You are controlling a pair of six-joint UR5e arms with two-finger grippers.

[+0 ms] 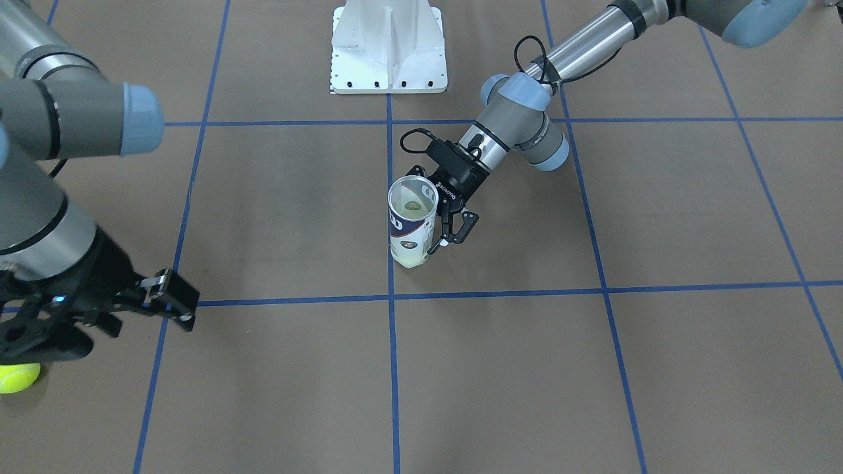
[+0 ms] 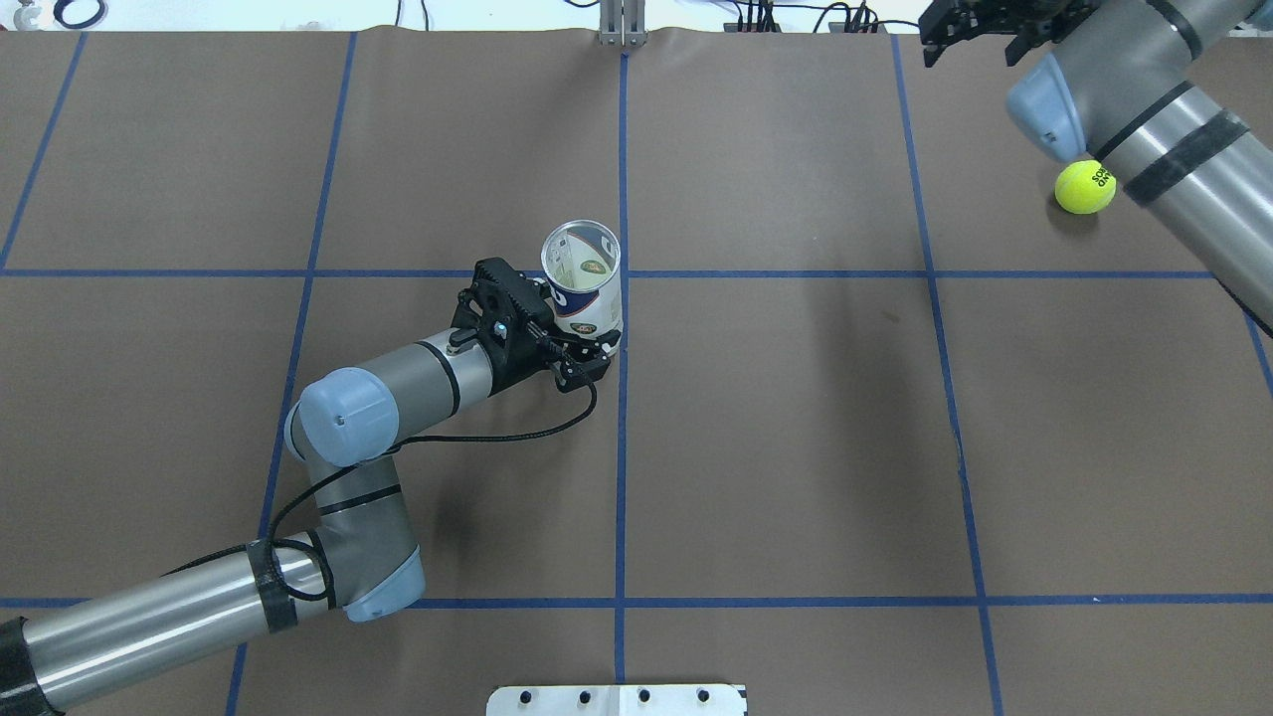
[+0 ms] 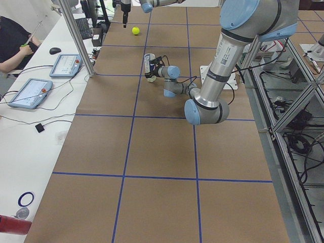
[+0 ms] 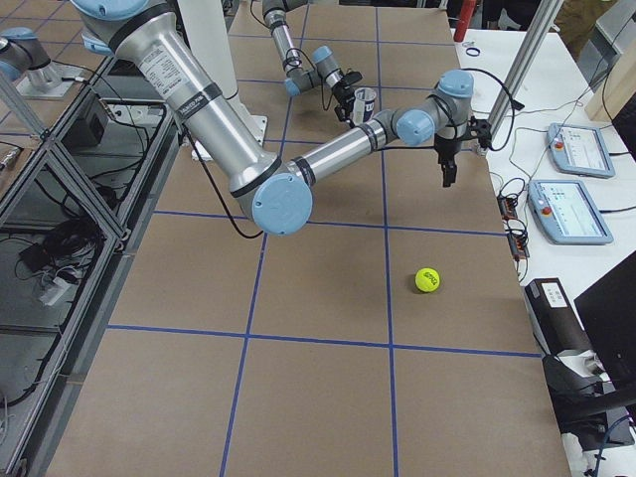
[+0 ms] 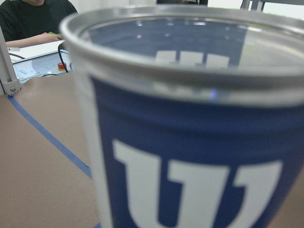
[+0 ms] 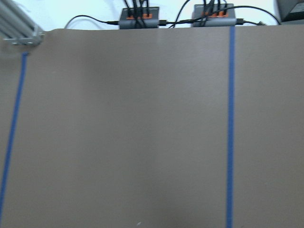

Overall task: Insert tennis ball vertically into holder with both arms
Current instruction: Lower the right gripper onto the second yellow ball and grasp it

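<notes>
Tennis-ball can (image 2: 584, 288): upright on the brown table (image 2: 796, 447), mouth up, just left of the centre blue tape line (image 2: 622, 477) in the overhead view; clear wall wrapped in a navy-and-white label with a big white W. Starting from the left: left arm (image 2: 418, 378) in from the lower-left corner, folded sharply at the wrist joints, last link lying low and nearly level, pointed sideways at the can. Left gripper (image 2: 595, 328) set wide around the can's lower half without pinching it. Both fingers spread apart. Can filling nearly all of the left wrist camera, rim and W blurred by closeness. Further right and well apart from the can: yellow tennis ball (image 2: 1084, 187) lying loose on the table. Above it, right arm (image 2: 1193, 159) slanting in from the right edge, wrist turned downward. Right gripper (image 2: 972, 50) hanging off the table beyond the ball, fingers spread, holding nothing, apart from the ball. Mostly brown table and blue tape in its own wrist camera.
</notes>
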